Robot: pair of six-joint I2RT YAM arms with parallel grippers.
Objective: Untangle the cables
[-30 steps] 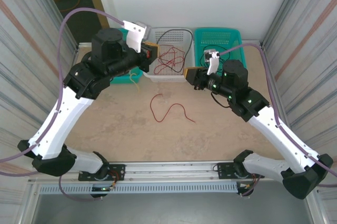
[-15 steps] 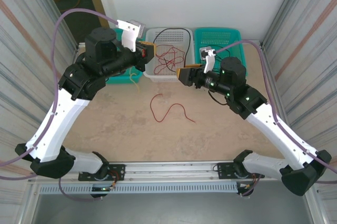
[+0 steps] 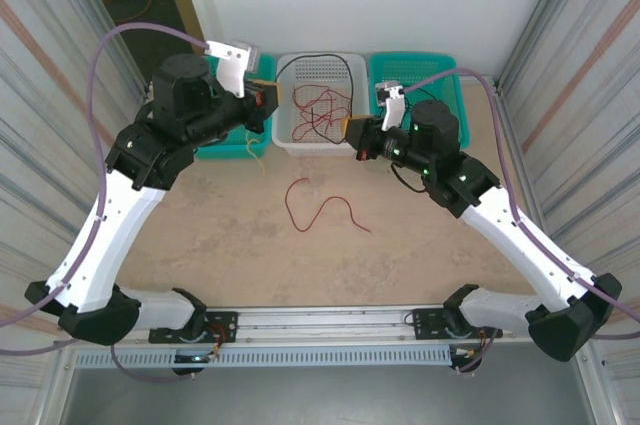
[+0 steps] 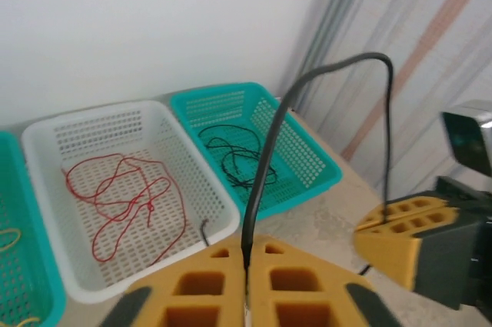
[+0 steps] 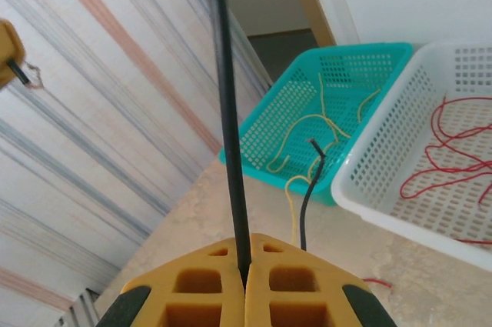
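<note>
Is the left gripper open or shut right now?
Shut. In the left wrist view the left gripper has its yellow pads pressed together, with the black cable pinched between them.

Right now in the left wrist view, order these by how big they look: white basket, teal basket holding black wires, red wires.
Largest: white basket.
Next: teal basket, though it seems to sit farther from the camera, so the two may truly match.
Smallest: red wires.
</note>
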